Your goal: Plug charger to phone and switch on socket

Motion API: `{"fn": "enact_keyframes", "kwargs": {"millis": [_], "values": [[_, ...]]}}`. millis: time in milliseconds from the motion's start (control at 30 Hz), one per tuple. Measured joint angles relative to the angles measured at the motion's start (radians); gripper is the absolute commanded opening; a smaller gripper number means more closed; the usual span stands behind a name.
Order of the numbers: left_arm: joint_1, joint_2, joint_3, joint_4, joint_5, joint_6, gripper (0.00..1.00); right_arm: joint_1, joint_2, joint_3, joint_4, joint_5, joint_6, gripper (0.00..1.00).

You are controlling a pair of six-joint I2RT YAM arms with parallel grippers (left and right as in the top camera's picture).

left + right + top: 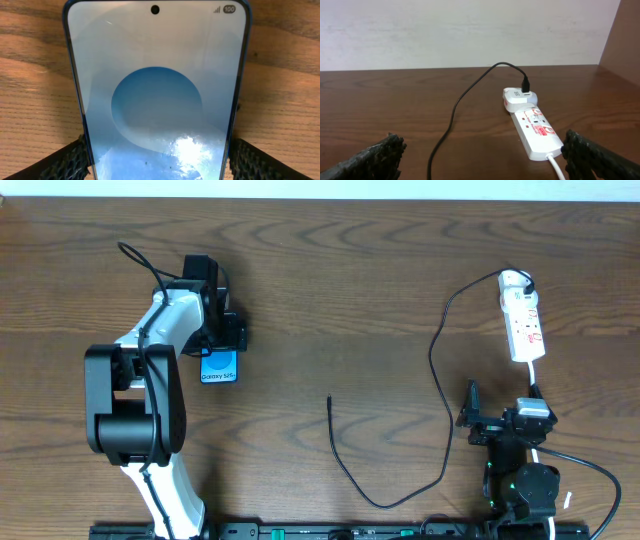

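Overhead: phone (219, 367) lay flat, screen up, left on the table (320, 280), blue with a darker circle. Left gripper (157, 157) straddled its long edges, probably to steady it for plugging; whether it squeezed, cannot tell. Right gripper (480, 160) gaped empty, facing the socket (535, 131). Charger (441, 370) tip lay loose mid-table.

Left hand (157, 160) stretched forward; right hand (480, 157) back, fingers apart.

Socket (532, 127) lay near the right edge of the table (395, 100)
The charger (452, 117) curved leftward from its far end; the right gripper (482, 147) stood spread wide.
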Motion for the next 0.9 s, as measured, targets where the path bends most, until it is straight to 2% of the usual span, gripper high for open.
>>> {"fn": "enact_keyframes", "kwargs": {"millis": [800,900], "values": [[0.004,0.000,0.000,0.000,0.000,0.000,0.82,0.000,0.000,0.000,0.000,0.000,0.000,0.99],[0.004,0.000,0.000,0.001,0.000,0.000,0.78,0.000,0.000,0.000,0.000,0.000,0.000,0.99]]}}
